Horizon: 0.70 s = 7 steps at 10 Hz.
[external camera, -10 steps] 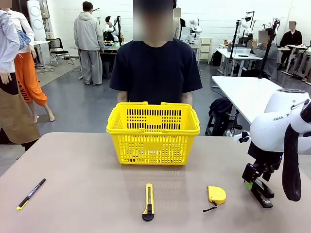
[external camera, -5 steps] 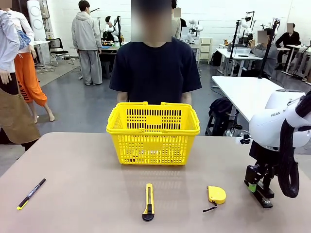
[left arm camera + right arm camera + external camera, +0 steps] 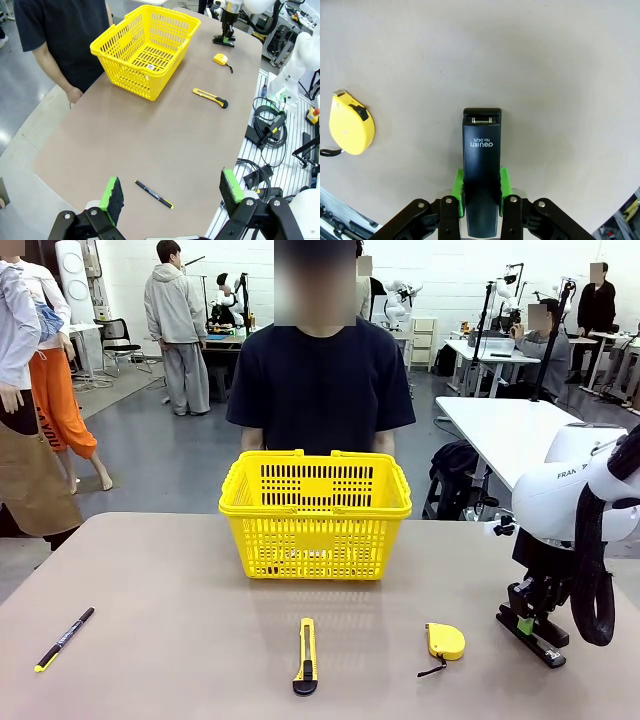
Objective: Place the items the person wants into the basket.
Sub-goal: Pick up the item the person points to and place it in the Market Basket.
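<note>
While my right tool clamps the black stapler, printed "deli No.0425", right of the basket | left tool gaping, empty | plain tan bench; lab room, white desks

light: bright, even overhead | shadows: soft | wrist views: wide-angle edge distortion

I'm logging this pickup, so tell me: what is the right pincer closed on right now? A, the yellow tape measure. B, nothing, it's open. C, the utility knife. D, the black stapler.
D: in the right wrist view the right pincer has its green pads pressed against both sides of the black stapler, while the tape measure lies apart from it.
</note>
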{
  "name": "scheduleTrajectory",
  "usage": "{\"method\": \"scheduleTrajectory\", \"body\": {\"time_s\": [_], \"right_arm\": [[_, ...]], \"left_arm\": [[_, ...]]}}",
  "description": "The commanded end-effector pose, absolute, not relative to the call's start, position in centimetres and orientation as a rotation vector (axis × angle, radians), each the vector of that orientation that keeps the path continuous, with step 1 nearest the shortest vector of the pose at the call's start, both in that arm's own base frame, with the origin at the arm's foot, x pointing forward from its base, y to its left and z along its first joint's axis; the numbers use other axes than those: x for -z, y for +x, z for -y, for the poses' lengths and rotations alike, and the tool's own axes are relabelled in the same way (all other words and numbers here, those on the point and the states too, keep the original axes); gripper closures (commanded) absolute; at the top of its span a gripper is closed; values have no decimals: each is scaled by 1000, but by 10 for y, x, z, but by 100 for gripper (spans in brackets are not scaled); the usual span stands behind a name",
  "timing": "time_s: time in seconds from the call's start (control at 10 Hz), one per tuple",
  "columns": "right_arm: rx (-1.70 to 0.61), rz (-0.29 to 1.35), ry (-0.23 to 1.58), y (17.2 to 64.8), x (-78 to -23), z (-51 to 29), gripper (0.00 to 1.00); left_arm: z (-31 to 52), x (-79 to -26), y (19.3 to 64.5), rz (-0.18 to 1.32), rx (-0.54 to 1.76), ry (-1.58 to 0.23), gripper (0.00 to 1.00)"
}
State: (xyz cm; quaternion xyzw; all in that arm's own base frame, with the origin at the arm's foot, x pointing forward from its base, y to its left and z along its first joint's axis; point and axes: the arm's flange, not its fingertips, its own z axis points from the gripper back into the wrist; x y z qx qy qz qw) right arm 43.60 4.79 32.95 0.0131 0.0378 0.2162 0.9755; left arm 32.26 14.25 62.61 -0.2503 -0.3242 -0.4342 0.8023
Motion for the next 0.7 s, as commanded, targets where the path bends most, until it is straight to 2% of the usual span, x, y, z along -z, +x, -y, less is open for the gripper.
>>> {"method": "scheduleTrajectory", "body": {"time_s": [0.0, 0.2, 0.3, 0.6], "right_arm": [[-409, -82, 25, 440, -330, -51, 100], [-357, -62, 35, 436, -343, -49, 100], [-322, -70, 55, 425, -363, -50, 70], [-218, 30, 22, 374, -469, -57, 70]], "left_arm": [[-143, -626, 323, 698, 948, -541, 0], [-143, -626, 323, 698, 948, -541, 0], [-143, -626, 323, 698, 948, -541, 0], [-143, -626, 323, 698, 948, -541, 0]]}}
